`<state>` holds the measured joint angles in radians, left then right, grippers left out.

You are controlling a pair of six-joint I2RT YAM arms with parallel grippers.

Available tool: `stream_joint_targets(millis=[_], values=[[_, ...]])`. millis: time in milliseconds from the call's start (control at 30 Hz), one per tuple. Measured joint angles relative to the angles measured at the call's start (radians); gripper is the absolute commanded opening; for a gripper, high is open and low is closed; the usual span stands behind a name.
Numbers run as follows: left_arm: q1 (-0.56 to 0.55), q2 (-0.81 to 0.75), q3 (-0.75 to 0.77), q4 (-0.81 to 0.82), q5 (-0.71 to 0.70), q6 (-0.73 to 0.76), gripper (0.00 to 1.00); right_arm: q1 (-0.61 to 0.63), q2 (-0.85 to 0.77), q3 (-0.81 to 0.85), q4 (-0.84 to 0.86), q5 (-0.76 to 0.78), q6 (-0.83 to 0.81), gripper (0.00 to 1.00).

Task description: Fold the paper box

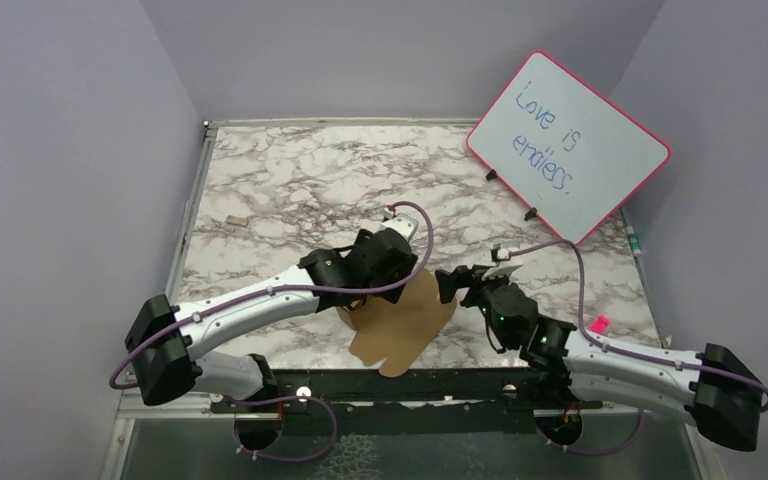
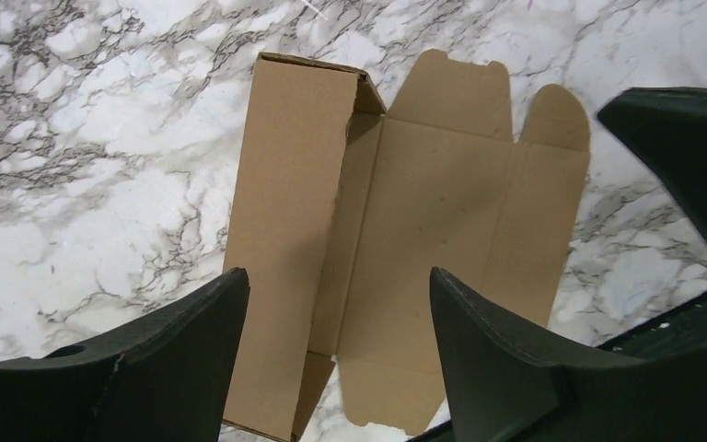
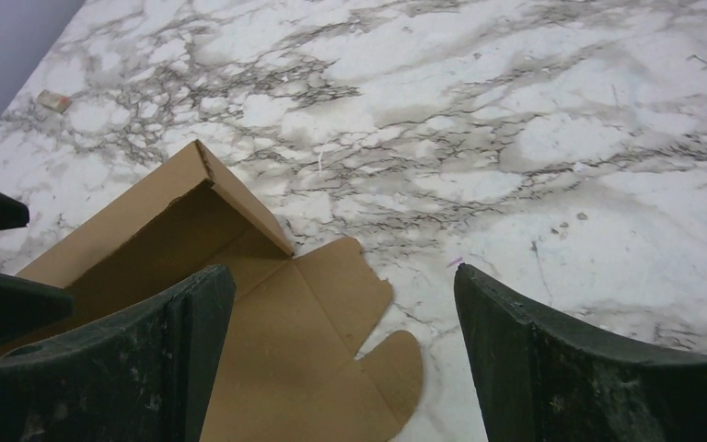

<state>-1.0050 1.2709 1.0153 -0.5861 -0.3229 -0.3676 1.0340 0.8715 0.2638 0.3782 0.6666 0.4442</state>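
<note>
The paper box [image 1: 405,320] is a brown die-cut sheet lying on the marble table near the front middle. In the left wrist view the paper box [image 2: 423,221] has its left panel [image 2: 281,230] folded up and over, the rest flat with flaps at the ends. My left gripper [image 1: 385,262] hovers over the sheet's far left part, open and empty [image 2: 336,285]. My right gripper [image 1: 465,285] is open and empty just right of the sheet; in its wrist view [image 3: 341,285] the paper box [image 3: 285,350] lies under its left finger [image 3: 161,341].
A pink-framed whiteboard [image 1: 565,145] leans at the back right. A tiny tan scrap [image 1: 237,221] lies at the left of the table, also in the right wrist view [image 3: 53,100]. A pink marker bit [image 1: 598,324] is by the right arm. The table's front edge [image 1: 410,380] runs just below the sheet.
</note>
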Motion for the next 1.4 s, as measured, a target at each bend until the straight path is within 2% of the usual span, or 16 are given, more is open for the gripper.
stream_joint_targets(millis=[100,300,433,633,867,1033,1233,1400], values=[[-0.058,0.07,0.038,-0.041,-0.097,-0.009,0.66,0.0,-0.119,-0.037,-0.078,0.024,0.036,0.94],[-0.102,0.194,0.101,-0.091,-0.256,-0.008,0.61,0.0,-0.364,-0.137,-0.158,0.07,0.076,0.93],[-0.124,0.268,0.122,-0.103,-0.322,-0.001,0.6,0.0,-0.443,-0.162,-0.208,0.09,0.082,0.94],[-0.146,0.373,0.163,-0.128,-0.409,0.014,0.53,0.0,-0.458,-0.164,-0.24,0.104,0.082,0.94],[-0.149,0.444,0.209,-0.175,-0.515,0.027,0.25,0.0,-0.444,-0.164,-0.245,0.105,0.079,0.94],[-0.149,0.452,0.214,-0.203,-0.557,0.032,0.15,0.0,-0.448,-0.164,-0.246,0.104,0.071,0.94],[-0.13,0.447,0.214,-0.21,-0.559,0.03,0.12,0.0,-0.463,-0.15,-0.258,0.078,0.025,0.94],[-0.069,0.381,0.199,-0.192,-0.505,0.027,0.08,0.0,-0.453,-0.046,-0.322,0.041,-0.022,0.95]])
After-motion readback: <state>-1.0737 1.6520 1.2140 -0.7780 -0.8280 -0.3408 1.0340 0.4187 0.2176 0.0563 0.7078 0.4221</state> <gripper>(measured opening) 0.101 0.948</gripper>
